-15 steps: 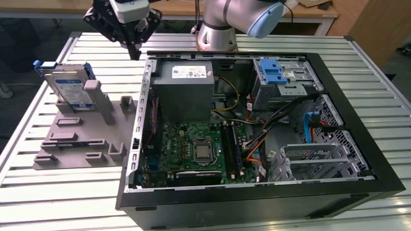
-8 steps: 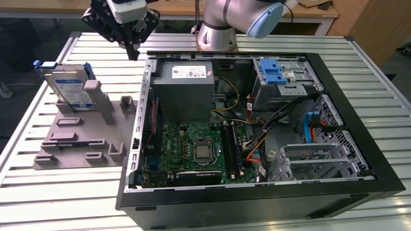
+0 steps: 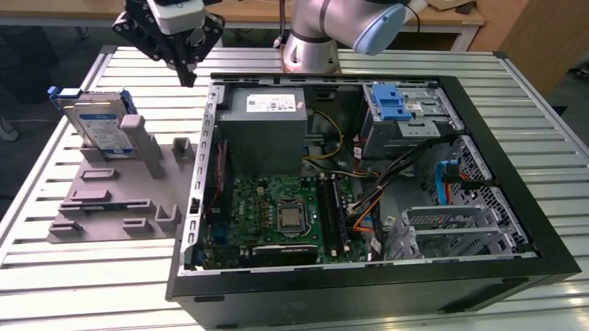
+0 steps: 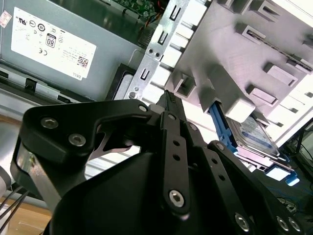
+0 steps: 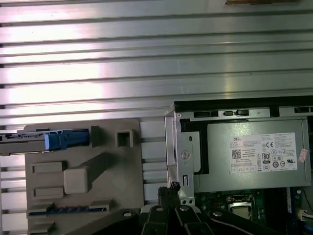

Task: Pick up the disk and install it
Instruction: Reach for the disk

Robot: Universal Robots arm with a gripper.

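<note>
The disk point(image 3: 96, 121) is a silver drive with a white-and-blue label in a blue bracket. It stands on edge in a grey holder point(image 3: 110, 207) on the exterior view's left. It also shows beside the holder's posts as the disk point(image 4: 254, 134), and edge-on as the disk point(image 5: 44, 140). My gripper point(image 3: 187, 77) hangs above the slatted table, between the holder and the open computer case point(image 3: 515, 207), to the right of the disk and higher than it. My gripper point(image 4: 167, 95) is shut with its fingertips together and nothing between them. The gripper point(image 5: 171, 188) also shows in the first wrist view.
The case lies open with a grey power supply point(image 3: 267, 131) at its back left. A drive cage with a blue latch point(image 3: 391, 103) sits at its back right, and a motherboard point(image 3: 285, 214) in front. The arm's base point(image 3: 308, 48) stands behind the case. Bare table slats point(image 5: 146, 58) surround the holder.
</note>
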